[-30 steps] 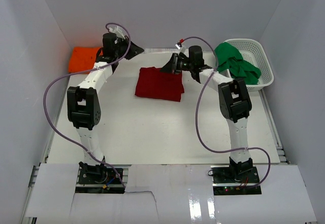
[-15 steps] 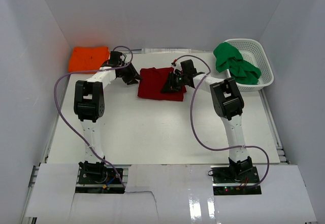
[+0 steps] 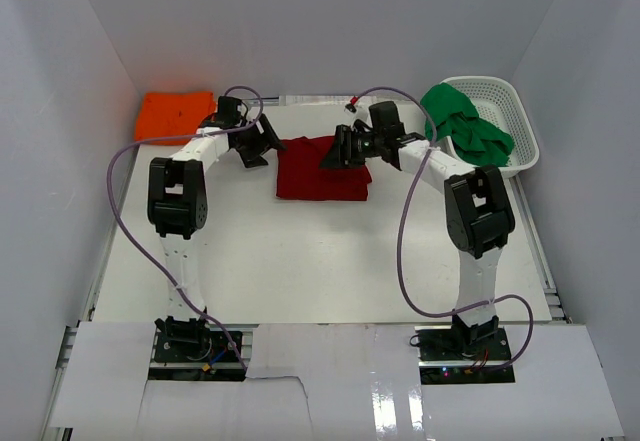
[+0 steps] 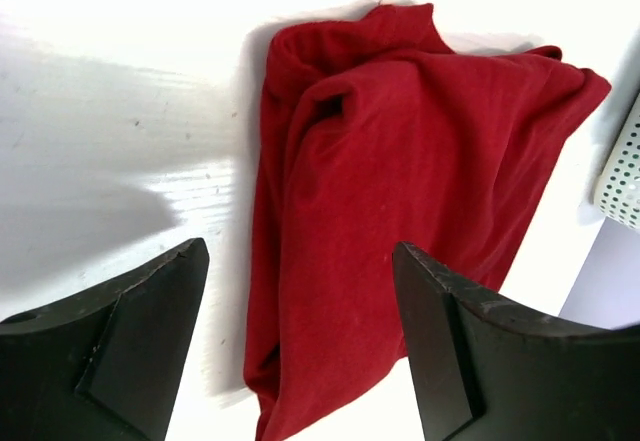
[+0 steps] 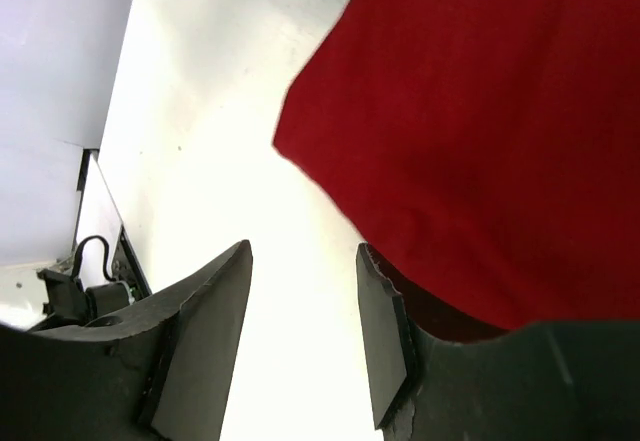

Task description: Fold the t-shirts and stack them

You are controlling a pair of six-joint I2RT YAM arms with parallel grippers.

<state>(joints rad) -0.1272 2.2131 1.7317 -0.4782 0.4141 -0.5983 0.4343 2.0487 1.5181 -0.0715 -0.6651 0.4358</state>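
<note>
Now left gripper (image 4: 298, 261) and right gripper (image 5: 303, 251) are springing open off the dark red shirt (image 3: 322, 169), both empty; bunched edge is risking unrolling.

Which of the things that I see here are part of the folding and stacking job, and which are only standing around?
Part of the job:
- dark red t-shirt, in the middle
- orange t-shirt, far left
- green t-shirt, bunched up, far right

Only standing around:
- white basket, holding the green one
- table
</note>
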